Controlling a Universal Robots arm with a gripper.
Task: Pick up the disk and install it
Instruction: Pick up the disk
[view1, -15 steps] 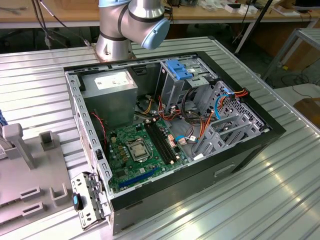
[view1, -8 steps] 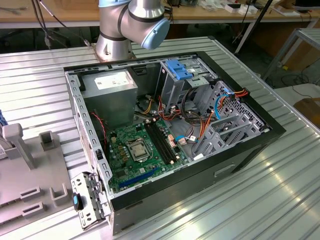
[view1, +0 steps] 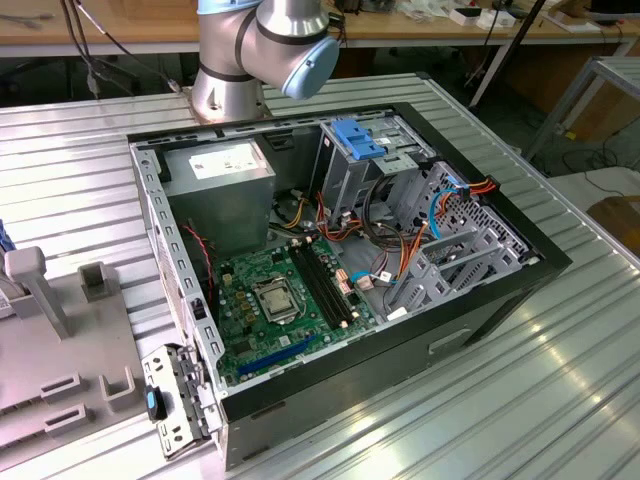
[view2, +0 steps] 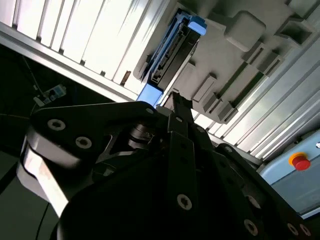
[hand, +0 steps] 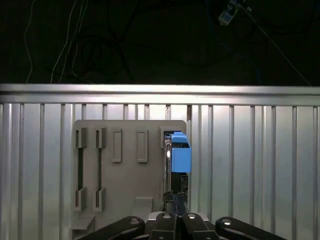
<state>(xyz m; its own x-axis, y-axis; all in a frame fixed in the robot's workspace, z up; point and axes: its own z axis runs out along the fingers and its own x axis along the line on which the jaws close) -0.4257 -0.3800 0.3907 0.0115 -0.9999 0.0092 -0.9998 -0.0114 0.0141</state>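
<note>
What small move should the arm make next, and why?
Likely ease the pincer straight toward the disk. The disk stands on edge in a slot of the grey holder, in line with the pincer and close; it is not gripped yet.

You see bright overhead light streaking glare across the ribbed table (view1: 560, 400); beyond its far edge, darkness.
</note>
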